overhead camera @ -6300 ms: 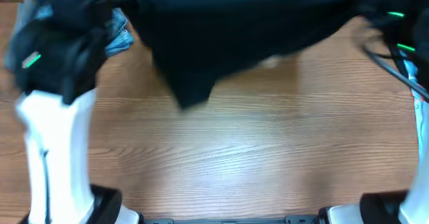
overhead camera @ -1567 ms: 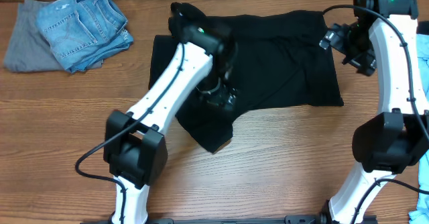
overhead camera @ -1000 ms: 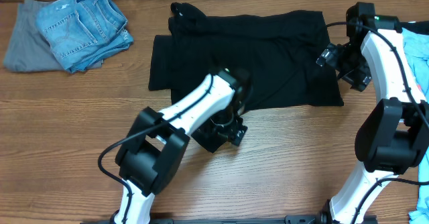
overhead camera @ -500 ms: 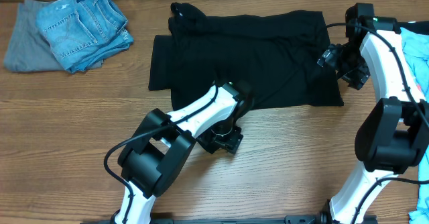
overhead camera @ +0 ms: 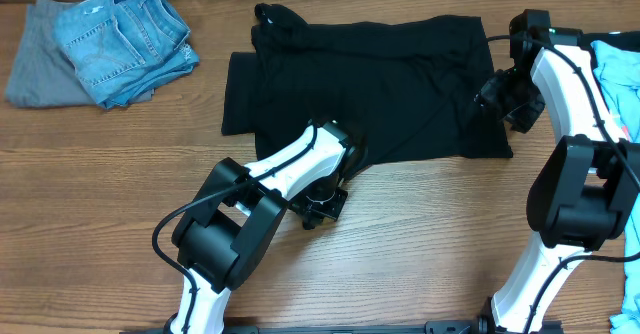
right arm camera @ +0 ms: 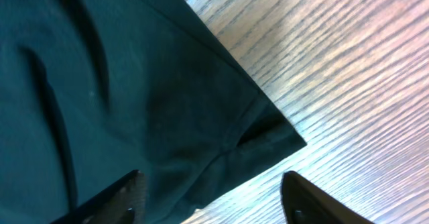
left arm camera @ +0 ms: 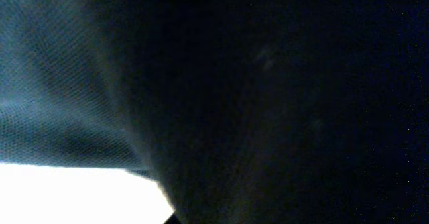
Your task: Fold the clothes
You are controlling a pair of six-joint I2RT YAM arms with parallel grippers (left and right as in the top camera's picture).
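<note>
Black fabric shirt (overhead camera: 380,84) | you're likely flattening it | right gripper (right arm camera: 213,184) spread, corner between jaws | left gripper (overhead camera: 322,204) grip unreadable | next: pinch corners.

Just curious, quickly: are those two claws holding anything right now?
Left gripper: cannot be told; black shirt blocks its view.
Right gripper: open, empty, above the shirt's corner.

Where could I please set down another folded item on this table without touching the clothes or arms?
The table is bare in front of the black shirt, between the left arm and right arm, and in front of the jeans. The far side is crowded: jeans, shirt and light blue cloth.
</note>
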